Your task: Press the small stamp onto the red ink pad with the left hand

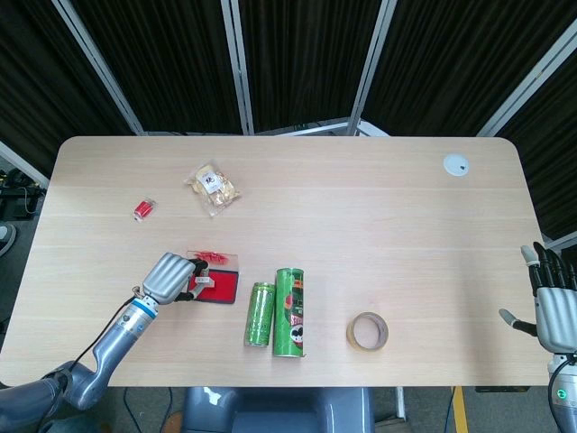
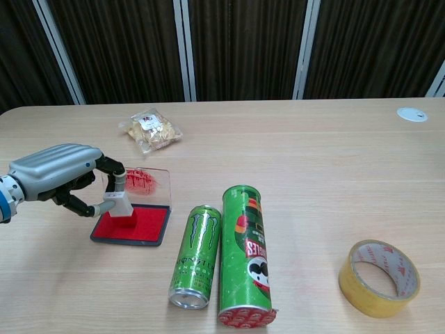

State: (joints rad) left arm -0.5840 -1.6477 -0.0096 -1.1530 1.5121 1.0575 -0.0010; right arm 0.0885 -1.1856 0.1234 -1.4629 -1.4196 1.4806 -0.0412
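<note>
At about eight o'clock on the table [image 1: 361, 225], your left hand [image 1: 168, 276] pinches the small stamp [image 2: 119, 203] between thumb and fingers, the other fingers curled around it. You have the stamp standing upright with its base touching the red ink pad [image 2: 139, 224], on the pad's left part. The pad's clear lid [image 2: 142, 184] stands open at its far edge, smeared with red ink.

Just to the three o'clock side of the pad lies a green energy drink can [image 2: 196, 255] on its side, and just beside that a green chip tube [image 2: 245, 253], also lying down, both pointing roughly from twelve to six. Further toward four o'clock sits a roll of yellow tape [image 2: 379, 277], flat on the wood.

Up at eleven o'clock you have a clear snack bag [image 1: 213, 186], with a small red packet [image 1: 143, 209] at ten o'clock. A white disc [image 1: 456, 164] sits at two o'clock.

Your right hand [image 1: 552, 305] hangs off the table's edge at four o'clock, fingers spread and holding nothing.
</note>
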